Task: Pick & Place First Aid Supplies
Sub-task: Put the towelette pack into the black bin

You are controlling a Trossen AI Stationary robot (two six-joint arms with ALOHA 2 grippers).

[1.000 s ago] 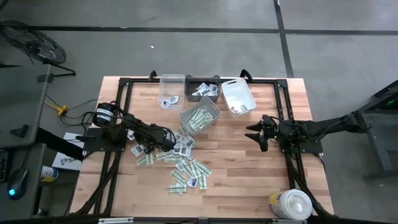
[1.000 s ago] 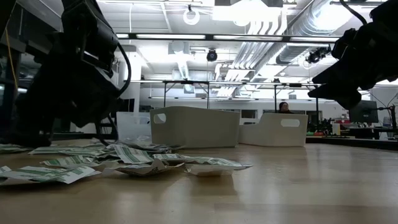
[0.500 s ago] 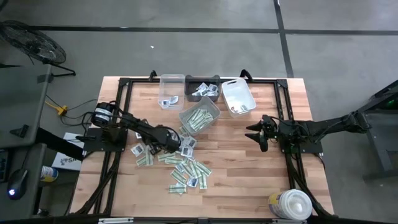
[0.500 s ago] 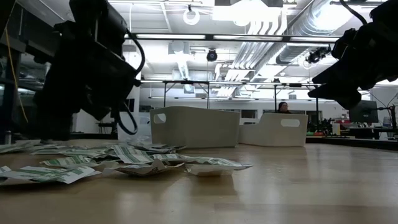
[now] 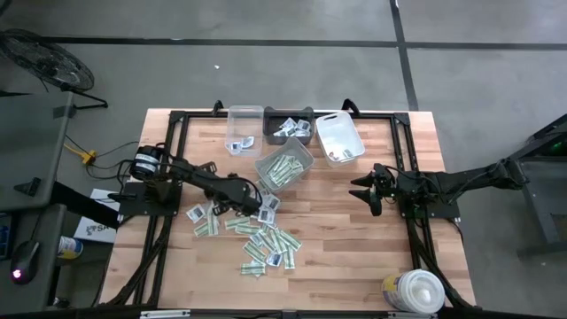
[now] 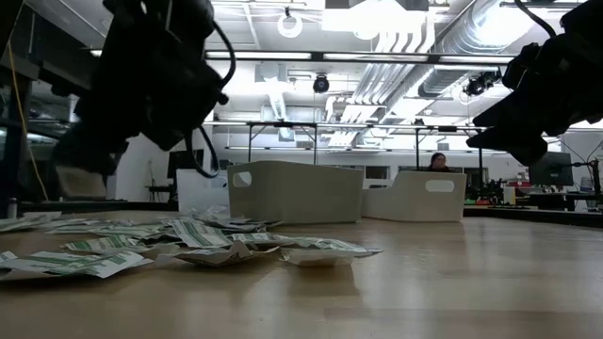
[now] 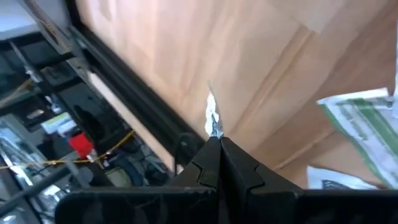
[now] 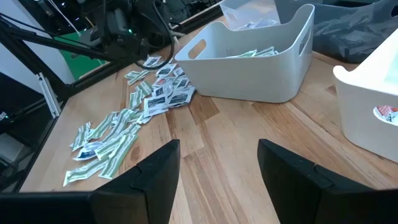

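Left tool (image 7: 216, 138) closed, pinching a thin sliver of packet (image 7: 211, 115) at its tip; print too blurred to tell green strip from white square. In the high view it sits over the far left edge of the packet pile (image 5: 259, 229), near the angled grey bin (image 5: 285, 168). From the low view, the arm looks lifted clear of the wooden surface (image 5: 354, 257). Right tool (image 8: 217, 168) parked with its fingers about half open and nothing between them, hovering right of centre, well apart from the pile. The rest of the supplies lie scattered mid-surface; some green strips already in the grey bin, a few squarish white packets in the clear bin (image 5: 241, 131) and the dark bin (image 5: 291, 128) at the far edge; white bin (image 5: 339, 139) at far right. Step in hand, as judged: carry, after a pick. Next move calls for swinging the held packet over whichever bin matches its kind, then releasing above the opening. Thin grip, so keep the motion gentle or it may slip.
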